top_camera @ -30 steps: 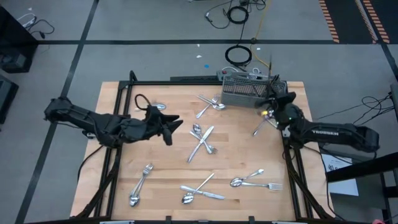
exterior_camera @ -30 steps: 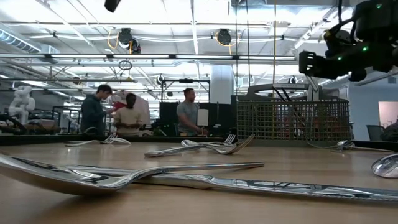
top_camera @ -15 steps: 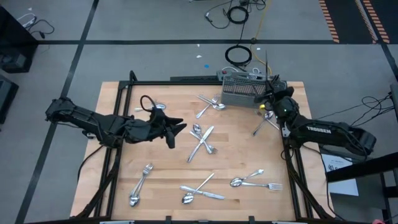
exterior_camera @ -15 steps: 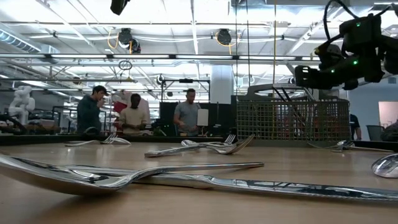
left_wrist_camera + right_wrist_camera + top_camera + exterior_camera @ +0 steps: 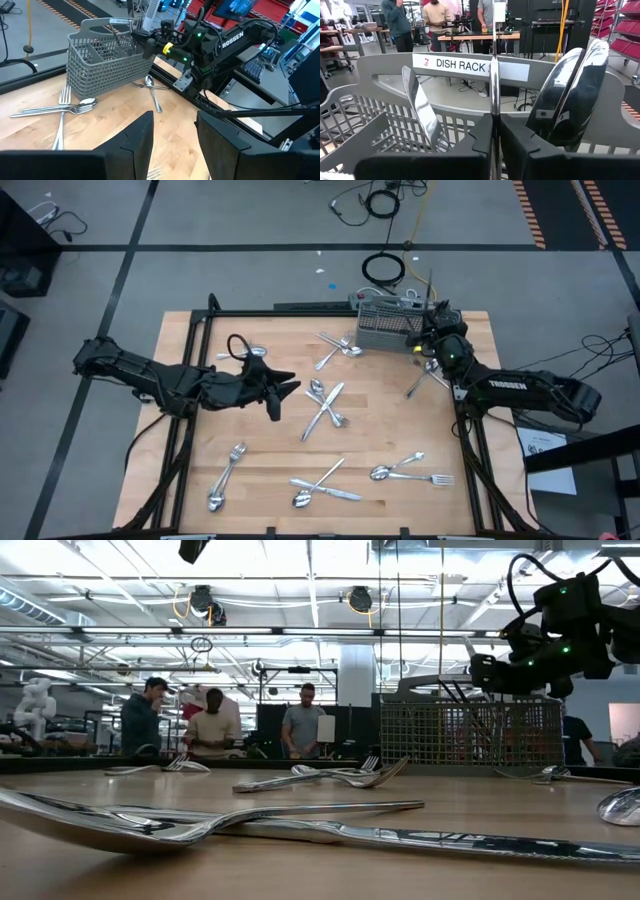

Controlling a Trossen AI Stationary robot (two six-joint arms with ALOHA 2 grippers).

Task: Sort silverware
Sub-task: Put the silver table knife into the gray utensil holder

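Above, my right gripper (image 5: pixel 432 332) hangs over the right end of the grey mesh basket (image 5: pixel 385 332) at the table's (image 5: pixel 190 480) far edge, its fingers (image 5: pixel 485 137) pinched on a slender upright metal utensil (image 5: pixel 494 85), shiny and mirror-bright. The right wrist view shows this grip, along with a flat blade (image 5: pixel 422 112) and two dark spoon bowls (image 5: pixel 580 90) already standing in the basket, whose handle label reads "DISH RACK". My left gripper (image 5: pixel 280 388) waits mid-table, fingers (image 5: pixel 137 145) parted and holding nothing. Loose silverware (image 5: pixel 325 405) lies scattered over the wood: a crossed trio at centre, others along the near edge and beside the basket. At table height, people (image 5: pixel 210 725) stand in the room beyond.
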